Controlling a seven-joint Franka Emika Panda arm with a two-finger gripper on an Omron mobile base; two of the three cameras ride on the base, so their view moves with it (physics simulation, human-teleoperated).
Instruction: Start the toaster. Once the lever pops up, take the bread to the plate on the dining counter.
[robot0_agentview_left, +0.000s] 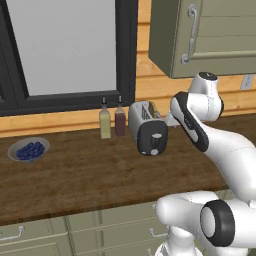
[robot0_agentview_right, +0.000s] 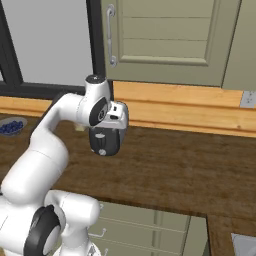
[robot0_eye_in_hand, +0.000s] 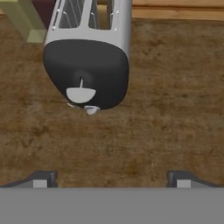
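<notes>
The toaster (robot0_agentview_left: 148, 129) stood on the wooden tabletop (robot0_agentview_left: 80, 175) just beside two slim bottles (robot0_agentview_left: 112, 120), its black end panel facing the arm. The gripper (robot0_eye_in_hand: 111, 179) hovered above and in front of it, fingertips spread wide and empty. To start it well, the gripper should narrow, align over the pale lever (robot0_eye_in_hand: 80, 94) on the panel, and press straight down.

Left base view: set behind and left of the arm, facing forward and down across the bench (robot0_agentview_left: 75, 175) toward the window wall. Right base view: same, from behind and right. Shared by both: the toaster (robot0_agentview_left: 147, 129), the bench, the bowl of blueberries (robot0_agentview_left: 28, 150). Hand view: close above the toaster's black end, looking steeply down.
</notes>
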